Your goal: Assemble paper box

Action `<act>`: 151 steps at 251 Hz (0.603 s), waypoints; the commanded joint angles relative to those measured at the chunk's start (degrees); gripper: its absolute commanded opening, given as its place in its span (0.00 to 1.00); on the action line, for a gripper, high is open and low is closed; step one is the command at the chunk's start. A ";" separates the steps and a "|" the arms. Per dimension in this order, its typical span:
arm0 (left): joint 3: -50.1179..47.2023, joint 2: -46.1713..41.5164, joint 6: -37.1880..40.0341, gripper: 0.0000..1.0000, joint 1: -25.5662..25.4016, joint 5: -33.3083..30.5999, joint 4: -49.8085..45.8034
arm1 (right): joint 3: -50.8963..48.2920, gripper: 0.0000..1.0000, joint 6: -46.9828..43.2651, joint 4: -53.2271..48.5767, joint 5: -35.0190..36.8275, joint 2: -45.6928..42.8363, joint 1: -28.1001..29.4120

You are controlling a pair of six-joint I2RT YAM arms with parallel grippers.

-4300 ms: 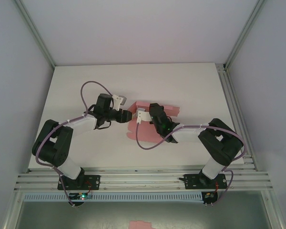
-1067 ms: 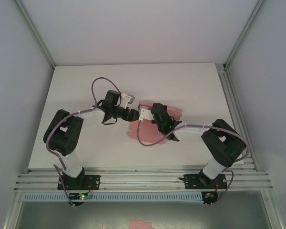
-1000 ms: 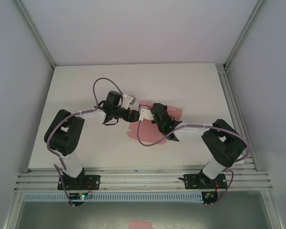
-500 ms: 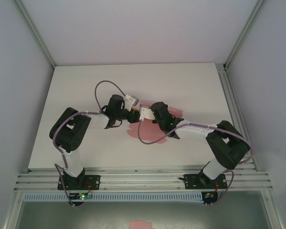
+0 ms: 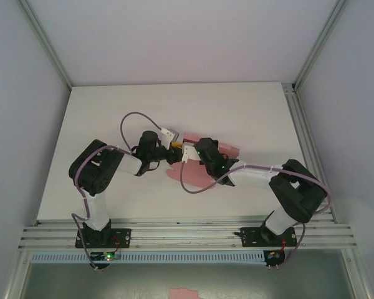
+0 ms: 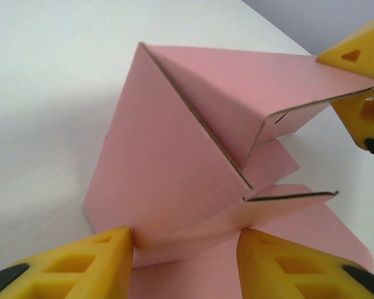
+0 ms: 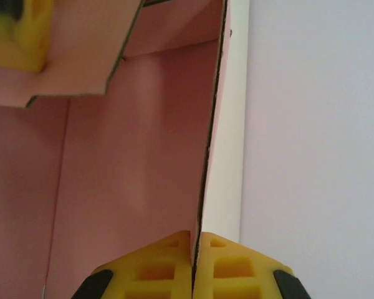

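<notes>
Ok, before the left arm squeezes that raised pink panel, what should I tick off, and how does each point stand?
1. Right pincer clamped on the paper box wall edge: ok.
2. Left pincer astride the raised panel, one finger on either side: ok.
3. Left pincer closed firmly on that panel: not ok, jaws stand wide.
4. The two pincers apart from each other: ok, but narrowly.
5. Flap ends locked in: not ok, they hang free.
6. Box base flat on the table: cannot tell.
</notes>
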 commanded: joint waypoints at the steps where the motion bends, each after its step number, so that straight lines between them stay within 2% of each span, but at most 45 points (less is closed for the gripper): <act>1: -1.56 1.52 -1.34 0.47 0.94 -3.67 4.05 | -5.40 0.00 -5.23 -14.97 -1.45 0.43 2.79; 24: -2.59 1.97 -1.67 0.51 1.35 -4.27 5.38 | -7.30 0.00 -7.24 -15.62 -0.74 -0.59 3.56; 47: -1.97 3.37 -2.25 0.54 1.68 -1.36 7.47 | -8.54 0.00 -9.48 -12.02 -1.17 -0.46 3.99; 80: 0.65 6.73 -3.77 0.54 1.77 2.81 13.07 | -7.62 0.00 -10.11 -6.99 2.48 4.62 3.36; 100: 1.65 7.77 -4.97 0.56 1.77 4.04 16.84 | -7.82 0.00 -10.22 -3.96 2.19 6.98 2.88; 123: 1.92 8.34 -6.04 0.60 1.61 4.25 20.95 | -8.06 0.00 -9.34 0.38 2.16 9.28 2.73; 151: 2.37 9.13 -5.12 0.62 1.24 1.96 22.35 | -6.31 0.00 -5.29 -2.19 -0.06 9.47 2.71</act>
